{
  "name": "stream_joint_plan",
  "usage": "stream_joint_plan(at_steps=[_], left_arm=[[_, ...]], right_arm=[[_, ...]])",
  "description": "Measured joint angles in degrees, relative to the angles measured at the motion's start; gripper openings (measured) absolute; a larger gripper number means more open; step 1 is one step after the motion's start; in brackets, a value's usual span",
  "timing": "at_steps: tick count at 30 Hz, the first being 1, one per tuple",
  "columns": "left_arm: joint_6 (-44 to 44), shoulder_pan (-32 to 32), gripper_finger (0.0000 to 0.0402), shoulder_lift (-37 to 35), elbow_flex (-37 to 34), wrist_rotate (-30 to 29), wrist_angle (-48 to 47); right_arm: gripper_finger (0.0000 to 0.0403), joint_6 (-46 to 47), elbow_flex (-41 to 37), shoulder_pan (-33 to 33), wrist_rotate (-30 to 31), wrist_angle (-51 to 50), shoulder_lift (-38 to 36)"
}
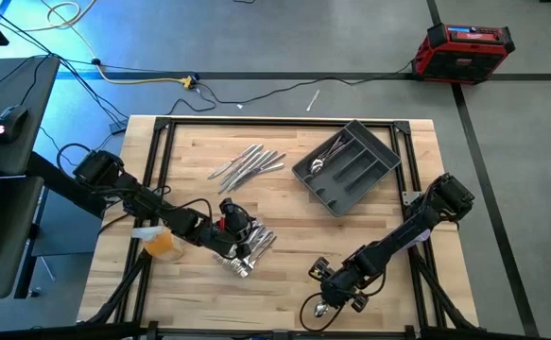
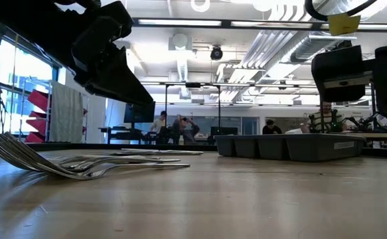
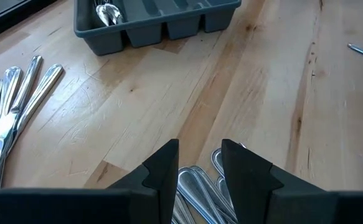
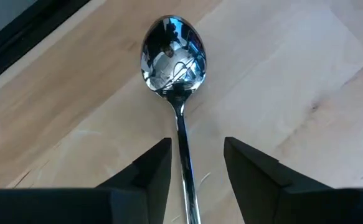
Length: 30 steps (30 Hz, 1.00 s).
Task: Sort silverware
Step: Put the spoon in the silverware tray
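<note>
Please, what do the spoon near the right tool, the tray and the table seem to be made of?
Spoon: polished metal, probably steel; its bowl mirrors the room.
Tray: looks like dark grey matte plastic, with moulded dividers and no shine.
Table: light wood, likely butcher block; grain lines and joined strips show.

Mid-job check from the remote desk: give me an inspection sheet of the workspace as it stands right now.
Surface: wooden table, bare between the piles.
Job's things: loose pile of knives beside the grey tray; fork pile under the left arm; one spoon lying on the wood near the front edge; spoons in the tray.
Clutter: orange object by the left arm.
Grippers: left gripper open over the fork pile; right gripper open, fingers either side of the spoon's handle.
Cables: yellow and black cables on the floor behind the table.
Surroundings: red case on the floor; people at desks far off.
</note>
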Motion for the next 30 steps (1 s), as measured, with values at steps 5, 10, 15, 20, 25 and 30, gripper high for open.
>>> stream_joint_plan(at_steps=[5, 10, 15, 20, 25, 30], left_arm=[[0.00, 0.00, 0.0103, 0.00, 0.00, 0.00, 0.02], [0.00, 0.00, 0.0104, 0.00, 0.00, 0.00, 0.04], [0.02, 0.00, 0.0104, 0.00, 0.00, 0.00, 0.07], [0.01, 0.00, 0.0104, 0.00, 0.00, -0.02, 0.11], [0.02, 0.00, 0.0104, 0.00, 0.00, -0.02, 0.15], [0.01, 0.00, 0.0104, 0.00, 0.00, -0.02, 0.16]], right_arm=[[0.0124, -1.03, -0.04, -0.01, -1.33, 0.20, 0.62], [0.0091, -0.72, -0.04, 0.00, -1.90, 0.33, 0.61], [0.0040, 0.08, -0.02, -0.24, -4.72, 0.57, 1.39], [0.0005, 0.62, -0.02, -0.83, -7.03, 0.62, 1.54], [0.0007, 2.81, -0.02, -1.23, -6.42, 0.59, 1.55], [0.0002, 5.15, 0.02, -1.41, 1.14, 0.31, 1.21]])
